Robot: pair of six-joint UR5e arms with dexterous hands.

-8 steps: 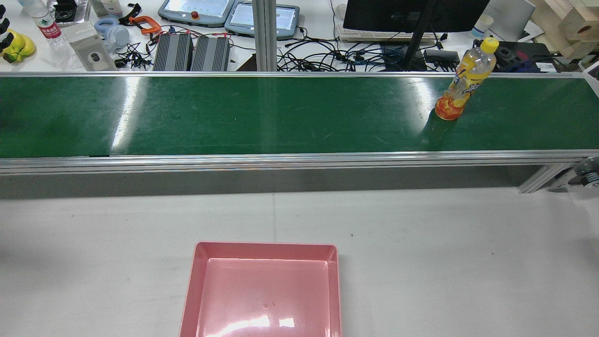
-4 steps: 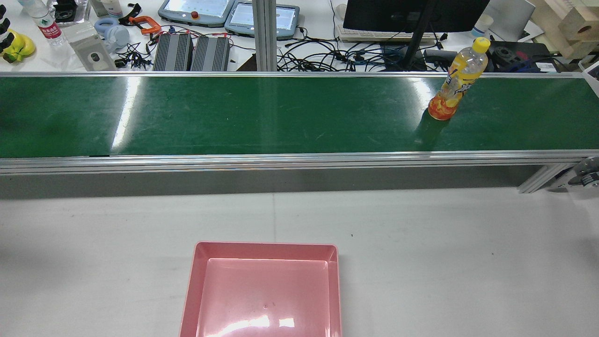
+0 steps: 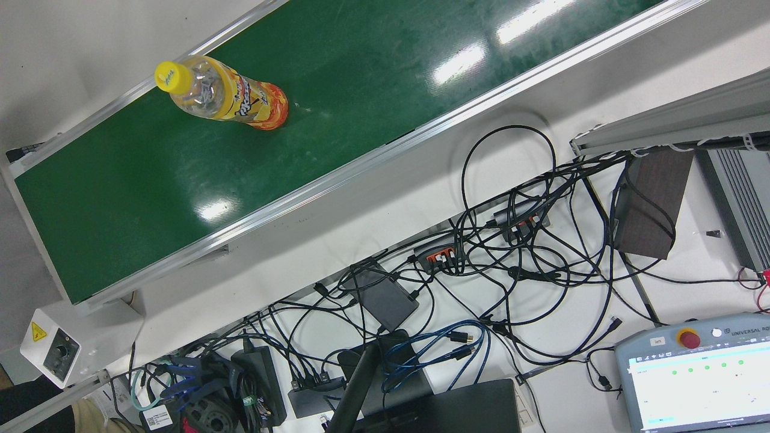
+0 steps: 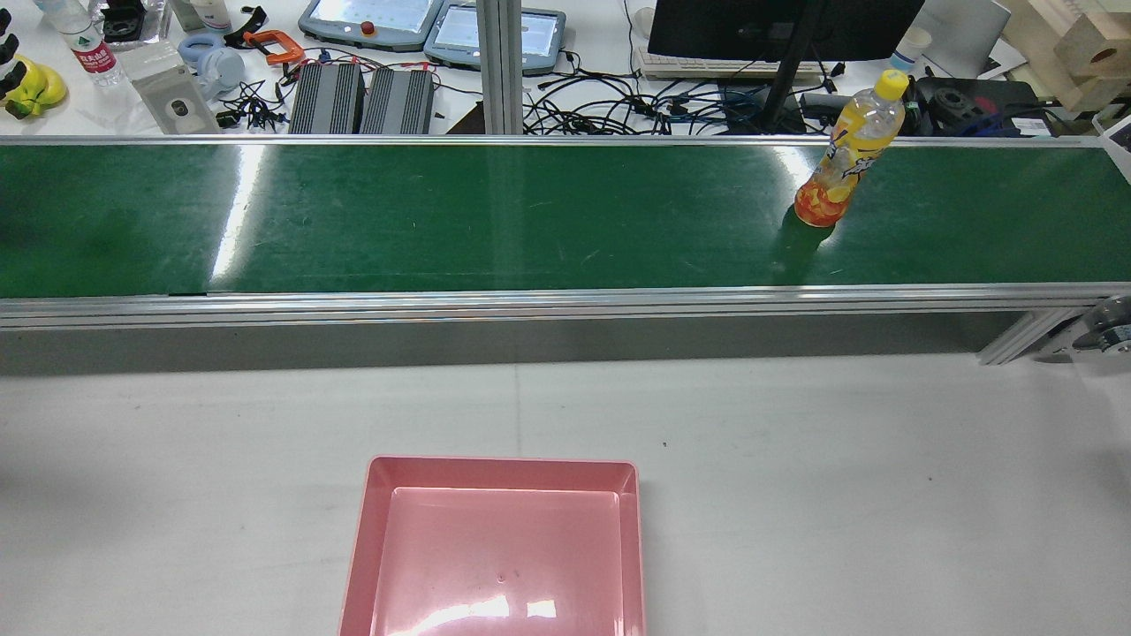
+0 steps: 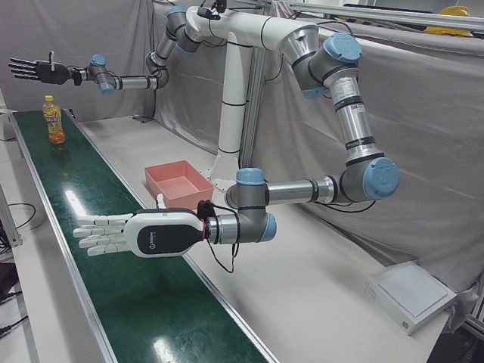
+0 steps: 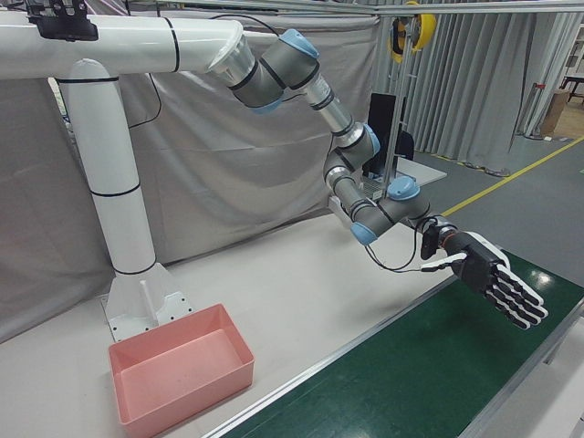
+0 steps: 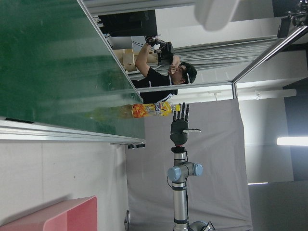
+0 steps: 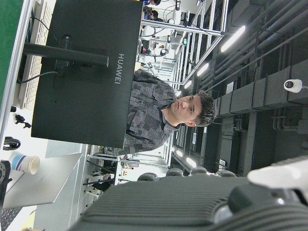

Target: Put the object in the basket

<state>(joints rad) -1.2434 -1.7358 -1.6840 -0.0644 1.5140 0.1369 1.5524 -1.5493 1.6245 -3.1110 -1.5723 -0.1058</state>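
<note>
A curtained robot cell with a long green conveyor belt (image 4: 530,221) running along the far edge of a pale bench (image 4: 795,459), beyond which lies a clutter of cables, pendants and a monitor. The task's thing, a yellow-capped drinks bottle (image 4: 839,159), stands upright on the belt toward the robot's right end, well apart from the pink basket (image 4: 504,464), which sits empty on the bench near the robot's base, roughly central so either arm could reach it. The right hand (image 5: 34,70), the dark one, hangs in the air above the belt's right end, near the bottle but not touching it, fingers spread and holding nothing; that looks like a waiting pose for a side grasp. The left hand (image 5: 121,234), the white one, hovers palm-sideways over the belt's other end, likewise spread wide and empty, probably parked clear of the work. The grasp has not begun. A tall, narrow bottle could tip if it is nudged before the fingers close.
</note>
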